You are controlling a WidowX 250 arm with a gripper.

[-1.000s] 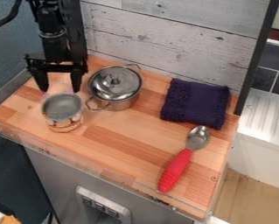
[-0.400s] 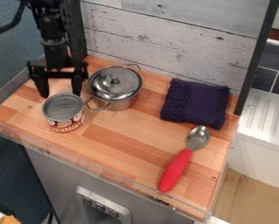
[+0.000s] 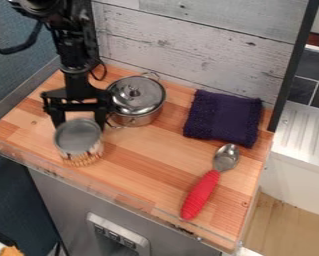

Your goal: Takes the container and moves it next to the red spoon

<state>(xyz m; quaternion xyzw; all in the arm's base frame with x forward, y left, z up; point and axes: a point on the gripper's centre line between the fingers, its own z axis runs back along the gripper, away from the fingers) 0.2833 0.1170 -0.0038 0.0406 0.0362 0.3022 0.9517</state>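
The black gripper [image 3: 79, 120] hangs over the left part of the wooden counter with its two fingers spread. They stand at the back edge of the open-topped container [image 3: 79, 141], a metal can with a printed side, one towards each side of its rim. Their tips are partly hidden behind the can, so contact is hard to judge. Far to the can's right, the red spoon [image 3: 202, 194] lies slanted, its metal bowl pointing to the back and its red handle to the front.
A lidded metal pot [image 3: 137, 99] stands close to the gripper's right side. Behind the spoon lies a folded dark purple cloth [image 3: 223, 118]. A clear low guard runs along the counter's front edge.
The gripper has come forward and right, and the can has shifted the same way after turning, showing its printed side. The pot has moved slightly right. Spoon and cloth have stayed put.
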